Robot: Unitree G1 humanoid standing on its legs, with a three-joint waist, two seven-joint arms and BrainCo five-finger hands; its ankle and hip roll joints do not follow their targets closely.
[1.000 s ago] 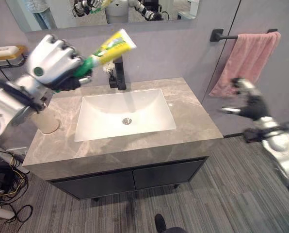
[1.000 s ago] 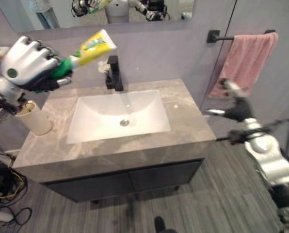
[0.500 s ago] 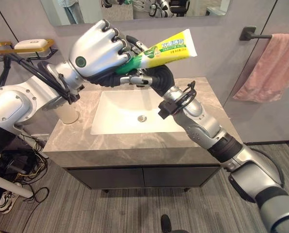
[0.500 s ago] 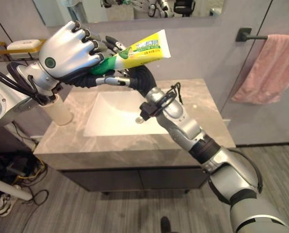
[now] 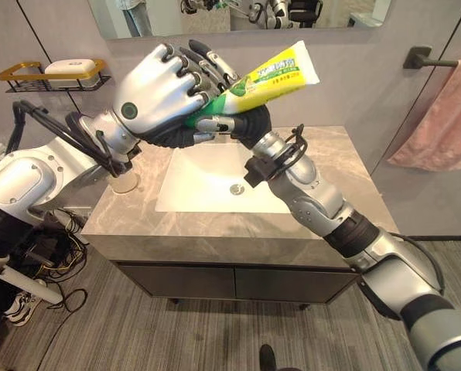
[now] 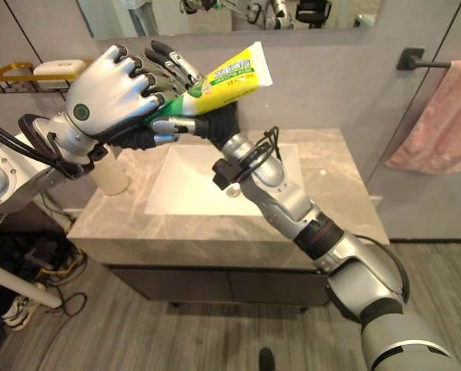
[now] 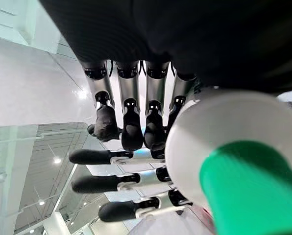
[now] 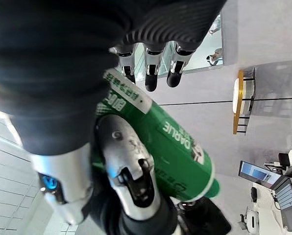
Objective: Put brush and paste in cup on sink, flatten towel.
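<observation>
A yellow and green toothpaste tube [image 5: 281,73] is held in the air above the sink basin [image 5: 215,174], its flat end pointing up and right. My left hand [image 5: 157,97] is shut round the tube's green cap end [image 7: 244,196]. My right hand [image 5: 250,124] reaches up from the right and meets it from behind. Its thumb [image 8: 131,191] lies curled over the tube [image 8: 180,147] and its fingers [image 5: 207,62] stretch up past the left hand. A beige cup [image 5: 124,183] stands on the counter's left side. A pink towel [image 5: 439,124] hangs bunched on a wall bar at the right.
The grey stone counter [image 5: 331,224] carries the white basin, over dark cabinet doors [image 5: 215,282]. A gold wall shelf with a soap bar [image 5: 56,71] hangs at the left. A mirror [image 5: 238,11] runs above.
My right arm has swung from beside the towel over the sink and reached the tube in my left hand. The camera has shifted.
</observation>
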